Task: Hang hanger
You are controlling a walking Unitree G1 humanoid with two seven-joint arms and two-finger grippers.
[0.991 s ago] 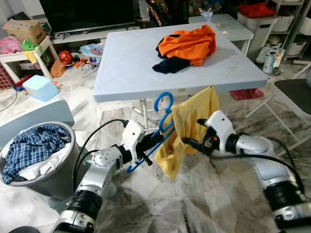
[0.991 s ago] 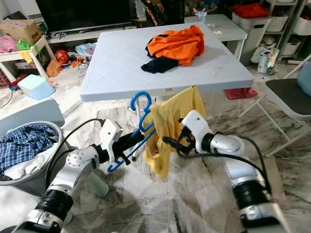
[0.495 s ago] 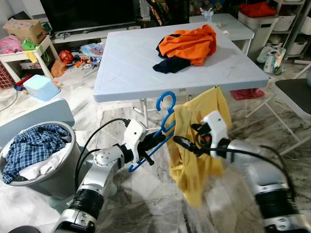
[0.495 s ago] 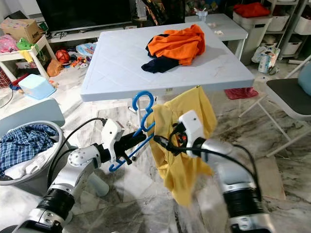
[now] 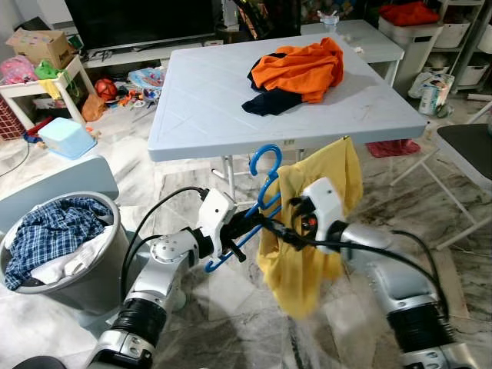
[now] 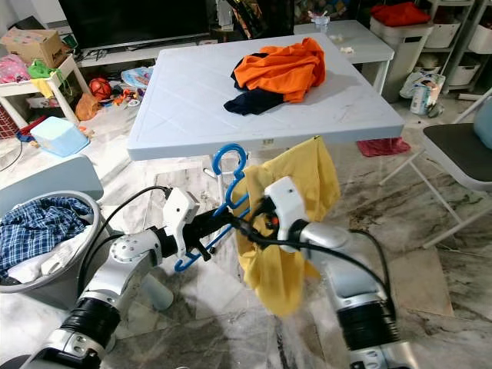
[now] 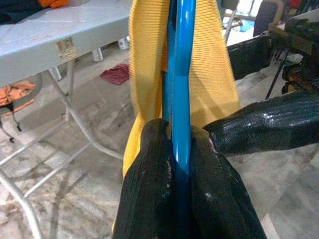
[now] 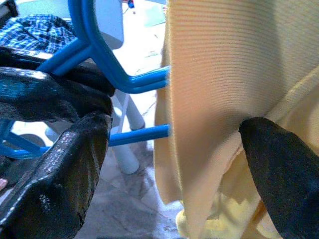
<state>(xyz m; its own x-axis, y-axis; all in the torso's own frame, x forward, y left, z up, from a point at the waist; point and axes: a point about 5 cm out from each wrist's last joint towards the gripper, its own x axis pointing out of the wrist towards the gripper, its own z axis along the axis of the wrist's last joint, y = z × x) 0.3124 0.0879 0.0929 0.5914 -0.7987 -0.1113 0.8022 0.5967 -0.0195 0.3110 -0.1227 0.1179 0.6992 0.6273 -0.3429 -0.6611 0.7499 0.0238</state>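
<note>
Left end effector [image 7: 182, 164] clamped on blue hanger [image 7: 180, 74], right end effector [image 8: 172, 149] spread wide around yellow shirt [image 8: 219, 74]

Orange and navy garment heap [image 5: 296, 73] lies near far right corner of pale blue-grey folding table [image 5: 200, 115]. Grey round laundry basket [image 5: 92, 273] on plastic chair holds blue plaid shirt [image 5: 50, 234].

Table [image 5: 200, 115] ahead with clothes pile [image 5: 296, 73] on it, laundry basket [image 5: 73, 265] front-left holding clothes, chair [image 5: 465, 150] right, hanger [image 5: 257, 204] and garment [image 5: 311, 223] just before table edge.
</note>
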